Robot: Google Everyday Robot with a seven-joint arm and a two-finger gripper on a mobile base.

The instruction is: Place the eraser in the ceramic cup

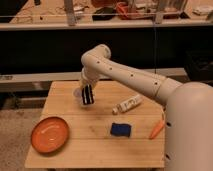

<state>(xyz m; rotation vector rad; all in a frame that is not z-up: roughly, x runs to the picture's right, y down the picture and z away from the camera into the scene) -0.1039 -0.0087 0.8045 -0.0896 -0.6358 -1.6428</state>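
The eraser [88, 95], a long black block with pale stripes, hangs upright from my gripper [87, 88], which is shut on its upper end. Arm and gripper reach over the far left part of the wooden table [100, 150]. The ceramic cup [77, 93] is mostly hidden behind the eraser and gripper. Only a pale sliver of it shows at the eraser's left side. Whether the eraser's lower end is inside the cup or just in front of it, I cannot tell.
An orange round plate [50, 134] lies at the table's front left. A blue squarish pad [120, 130] sits mid-front, a white bottle [127, 104] lies on its side right of centre, and an orange carrot-like object [156, 129] rests near the right edge.
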